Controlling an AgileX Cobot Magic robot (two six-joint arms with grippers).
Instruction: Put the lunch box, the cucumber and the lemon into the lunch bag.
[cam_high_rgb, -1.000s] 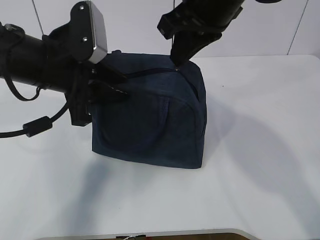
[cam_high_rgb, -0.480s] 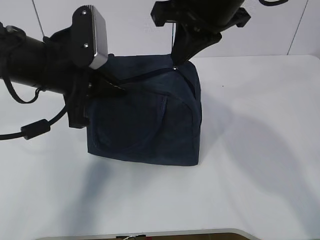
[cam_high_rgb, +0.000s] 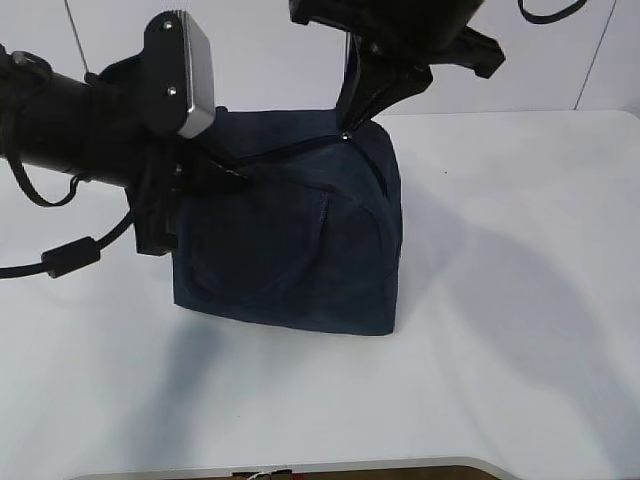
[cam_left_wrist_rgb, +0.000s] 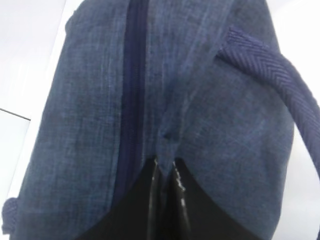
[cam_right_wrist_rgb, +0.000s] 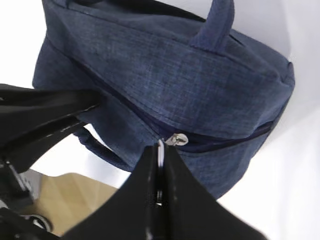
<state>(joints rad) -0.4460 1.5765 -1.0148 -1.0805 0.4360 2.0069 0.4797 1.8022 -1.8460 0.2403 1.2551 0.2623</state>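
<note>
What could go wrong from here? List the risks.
1. The right gripper pinches only the thin ring pull of the zipper; the ring could slip out if pulled hard.
2. The left gripper holds just a fold of the bag; the cloth could slide free and the bag drag along the table.
3. The handle lies near the zipper line and could snag.

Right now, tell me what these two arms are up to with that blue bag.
Both arms are working on the lunch bag, which stands on the white table. The left gripper is shut on a pinch of fabric beside the zipper line. The right gripper is shut on the metal ring pull at the bag's top corner. The zipper looks closed along what shows. No lunch box, cucumber or lemon is in view.
</note>
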